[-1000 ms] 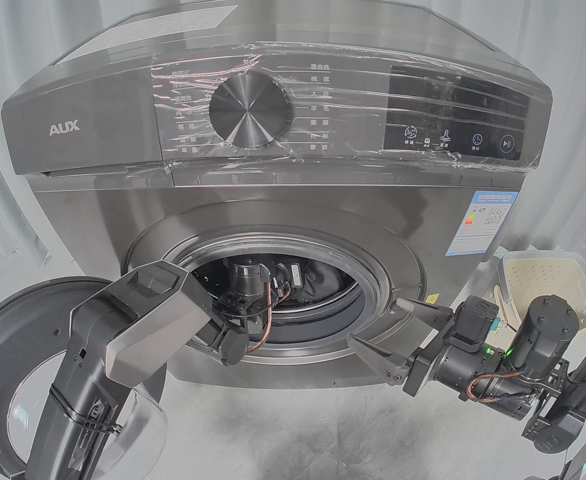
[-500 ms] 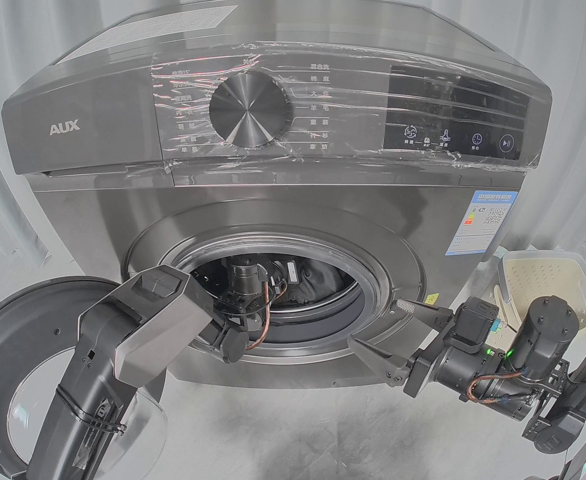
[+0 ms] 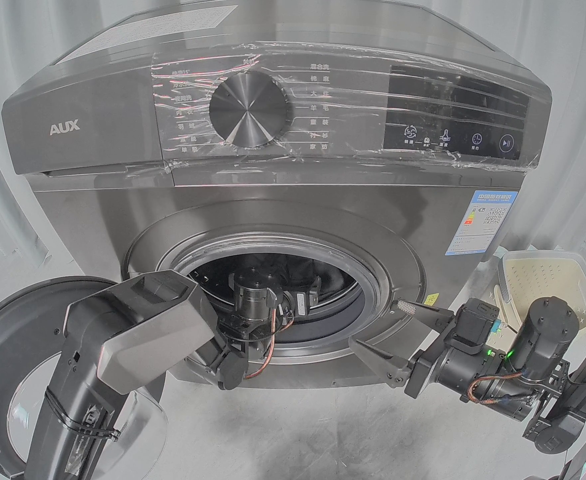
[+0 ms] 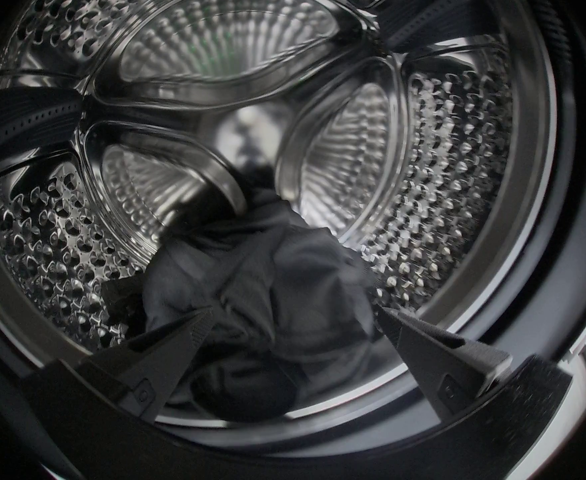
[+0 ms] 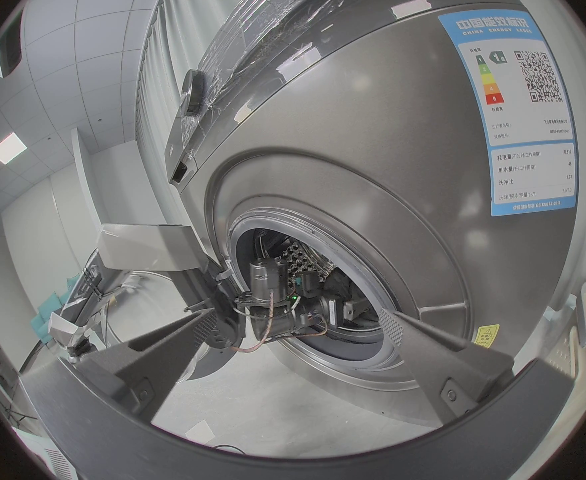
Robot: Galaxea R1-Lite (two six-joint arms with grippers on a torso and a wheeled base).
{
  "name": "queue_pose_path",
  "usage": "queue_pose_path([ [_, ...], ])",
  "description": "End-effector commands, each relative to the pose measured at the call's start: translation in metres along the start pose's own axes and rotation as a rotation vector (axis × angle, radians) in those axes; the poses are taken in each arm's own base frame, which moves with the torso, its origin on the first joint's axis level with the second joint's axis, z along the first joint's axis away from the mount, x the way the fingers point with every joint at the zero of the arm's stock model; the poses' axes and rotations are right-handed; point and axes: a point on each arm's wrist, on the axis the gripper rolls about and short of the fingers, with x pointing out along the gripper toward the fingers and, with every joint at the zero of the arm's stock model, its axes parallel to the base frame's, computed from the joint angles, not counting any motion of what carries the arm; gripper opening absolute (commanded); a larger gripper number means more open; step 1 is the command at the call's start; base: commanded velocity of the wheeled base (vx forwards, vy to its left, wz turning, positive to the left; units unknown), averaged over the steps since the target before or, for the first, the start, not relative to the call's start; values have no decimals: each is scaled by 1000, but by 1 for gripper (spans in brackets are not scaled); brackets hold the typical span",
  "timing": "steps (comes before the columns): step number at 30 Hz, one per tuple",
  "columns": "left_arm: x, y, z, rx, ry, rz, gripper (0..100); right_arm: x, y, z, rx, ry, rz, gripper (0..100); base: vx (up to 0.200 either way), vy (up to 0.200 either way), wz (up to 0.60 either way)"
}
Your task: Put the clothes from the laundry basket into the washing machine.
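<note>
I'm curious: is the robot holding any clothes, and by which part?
Nothing. The left gripper and right gripper are open; the dark clothes lie loose in the drum.

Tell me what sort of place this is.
Probably a robot test room staged as a laundry corner, not a home: a washing machine with plastic film on its panel, white curtains behind it, and office-style ceiling panels.
</note>
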Motion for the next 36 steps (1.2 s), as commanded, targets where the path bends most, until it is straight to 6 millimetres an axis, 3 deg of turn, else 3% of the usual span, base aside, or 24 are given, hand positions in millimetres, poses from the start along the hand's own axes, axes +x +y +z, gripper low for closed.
queue_pose_path([
  [1,-42,-18,25,12,3,-49,100,0,0,0,0,0,-3,100,0,0,0],
  [8,-83,-16,30,31,26,-67,100,-1,-1,-1,2,3,-5,100,0,0,0],
  [11,-111,-16,31,35,29,-88,100,-2,-1,-2,2,10,-8,100,0,0,0],
  [14,-123,-16,32,36,28,-98,100,-3,-1,-2,1,13,-8,100,0,0,0],
  [15,-137,-16,35,36,24,-113,100,-4,-1,-1,2,9,-7,100,0,0,0],
  [22,-177,-20,51,23,-25,-169,100,-10,1,-3,-9,23,-5,100,0,0,0],
  [28,-226,-29,79,-18,-104,-261,100,-25,2,7,-14,-13,-18,100,0,0,0],
  [33,-251,-27,93,-29,-141,-295,100,-40,-7,15,-15,-51,-105,100,0,0,0],
  [36,-259,-24,90,-26,-130,-304,100,-52,-17,23,-18,-91,-169,100,0,0,0],
])
